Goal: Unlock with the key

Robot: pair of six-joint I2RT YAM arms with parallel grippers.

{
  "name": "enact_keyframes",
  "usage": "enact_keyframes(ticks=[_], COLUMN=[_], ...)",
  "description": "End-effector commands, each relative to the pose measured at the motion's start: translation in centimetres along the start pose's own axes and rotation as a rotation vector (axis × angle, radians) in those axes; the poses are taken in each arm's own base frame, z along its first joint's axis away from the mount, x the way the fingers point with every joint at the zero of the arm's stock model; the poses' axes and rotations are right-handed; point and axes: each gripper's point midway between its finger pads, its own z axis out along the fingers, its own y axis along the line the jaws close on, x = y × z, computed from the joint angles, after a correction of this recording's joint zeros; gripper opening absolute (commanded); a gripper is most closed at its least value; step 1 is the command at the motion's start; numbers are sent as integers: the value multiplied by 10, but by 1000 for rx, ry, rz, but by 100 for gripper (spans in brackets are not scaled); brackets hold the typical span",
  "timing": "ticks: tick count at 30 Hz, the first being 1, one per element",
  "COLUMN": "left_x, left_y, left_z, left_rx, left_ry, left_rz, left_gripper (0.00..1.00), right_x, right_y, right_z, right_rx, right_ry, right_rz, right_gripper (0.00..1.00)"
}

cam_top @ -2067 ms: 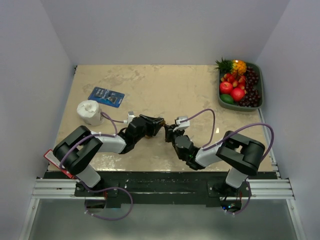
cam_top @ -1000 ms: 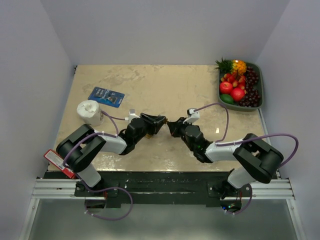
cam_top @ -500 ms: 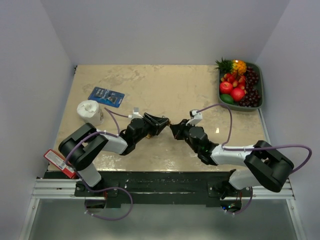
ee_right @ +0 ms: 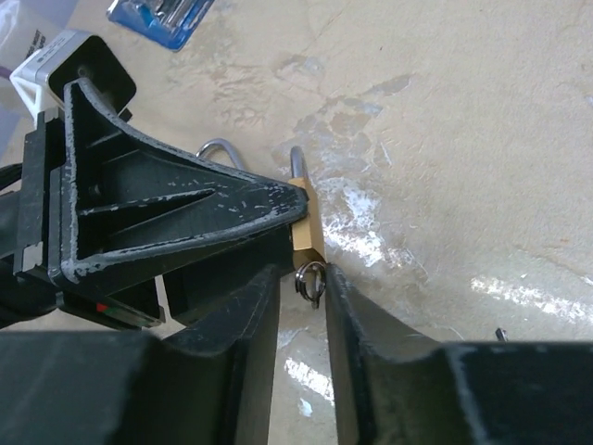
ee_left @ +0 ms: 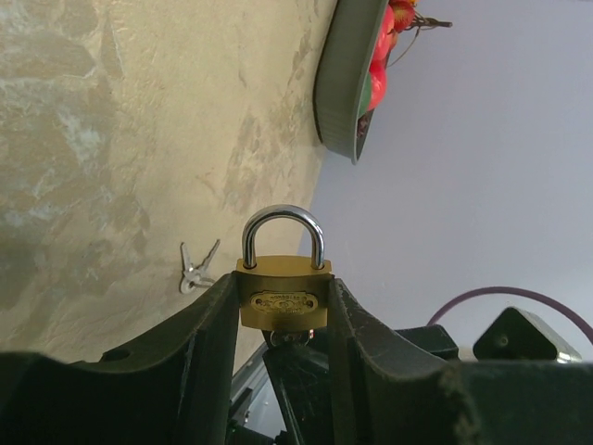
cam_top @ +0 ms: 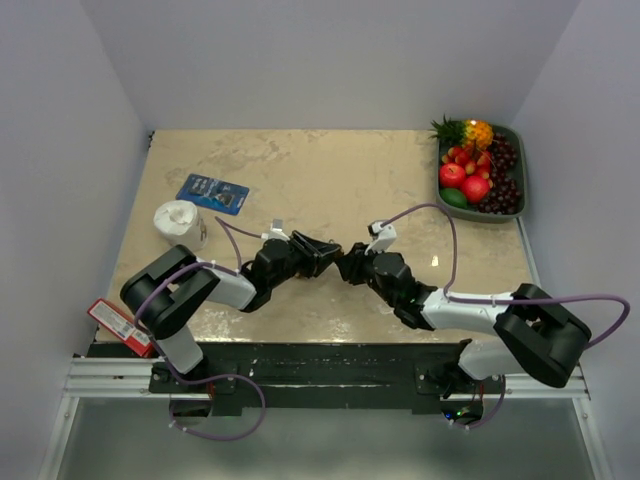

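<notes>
My left gripper (ee_left: 282, 289) is shut on a brass padlock (ee_left: 283, 298) with a steel shackle and holds it just above the table. The shackle looks closed. A key (ee_left: 288, 339) sticks in the padlock's bottom. In the right wrist view my right gripper (ee_right: 303, 280) is slightly open around that key, with the key ring (ee_right: 310, 279) between the fingers and the padlock (ee_right: 307, 230) right ahead. In the top view the left gripper (cam_top: 322, 251) and right gripper (cam_top: 346, 263) meet tip to tip at the table's middle.
A spare pair of keys (ee_left: 196, 267) lies on the table beyond the padlock. A green tray of fruit (cam_top: 522, 168) stands at the back right. A blue packet (cam_top: 212, 193) and a white roll (cam_top: 178, 222) lie at the left. A red item (cam_top: 108, 320) sits at the front left edge.
My right arm has swung its elbow out to the right and stretched, and its wrist has turned. Both grippers stay met at the padlock, drifting slightly.
</notes>
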Motion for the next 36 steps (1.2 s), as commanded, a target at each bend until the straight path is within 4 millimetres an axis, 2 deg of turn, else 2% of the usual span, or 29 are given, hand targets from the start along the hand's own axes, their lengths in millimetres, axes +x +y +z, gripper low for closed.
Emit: enact_keyframes(ticks=[1, 4, 8, 12, 17, 23, 25, 26, 28, 31, 36], left_x=[16, 10, 5, 5, 6, 5, 5, 6, 6, 7, 9], left_y=[-29, -33, -37, -36, -33, -33, -33, -32, -33, -32, -33], left_z=[2, 4, 7, 7, 7, 4, 4, 3, 3, 2, 2], left_rx=[86, 93, 99, 96, 91, 93, 93, 95, 98, 98, 104], left_ry=[69, 49, 34, 36, 38, 31, 33, 36, 39, 42, 49], left_rz=[-19, -22, -12, 2, 17, 40, 40, 40, 42, 44, 53], left_gripper=[0, 0, 0, 0, 0, 0, 0, 0, 0, 0, 0], right_x=[-9, -4, -13, -23, -32, -32, -31, -30, -30, -28, -28], right_y=[31, 26, 12, 6, 8, 10, 10, 11, 13, 14, 11], right_z=[-1, -7, -21, -32, -32, -23, -21, -20, -19, -17, -15], right_rx=[-75, -39, 32, 65, 80, 63, 62, 55, 48, 40, 46], right_ry=[-9, 9, 5, -10, 7, 29, 33, 36, 41, 51, 46], right_rz=[-53, -75, -93, -103, -118, -117, -123, -129, -136, -133, -118], right_gripper=[35, 45, 58, 66, 72, 71, 67, 60, 53, 46, 43])
